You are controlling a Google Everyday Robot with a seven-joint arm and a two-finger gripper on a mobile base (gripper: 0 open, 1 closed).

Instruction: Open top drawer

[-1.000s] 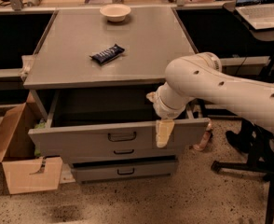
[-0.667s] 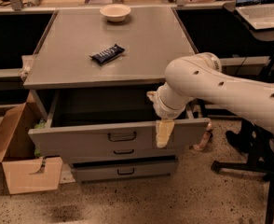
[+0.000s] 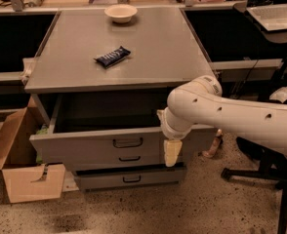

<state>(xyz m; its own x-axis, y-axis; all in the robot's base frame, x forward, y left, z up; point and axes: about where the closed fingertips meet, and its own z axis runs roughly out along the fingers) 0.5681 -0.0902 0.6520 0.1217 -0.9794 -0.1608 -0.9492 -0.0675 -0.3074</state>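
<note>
Top drawer stands well out from the grey cabinet, its deep dark inside open to view under the cabinet top and its tall front overhanging the shorter middle drawer below. Expect it to handle as a stiff, fairly heavy sheet-metal box on runners: it should slide straight and won't flex, but the painted front is smooth and offers little to hold. The proper place to take hold is the small dark loop handle at the centre of the front (the top rim of the front is the only other edge you could hook). Pull straight outward, since a sideways drag on a drawer this wide is likely to bind it.

The gripper hangs in front of the right part of that front, well to the right of the handle, with the white arm coming in from the right. You cannot tell whether it is open or shut.

Against the frame a second ago, the gripper sits lower on the front, the arm's bend has dropped a little, and the drawer is at most slightly farther out.
</note>
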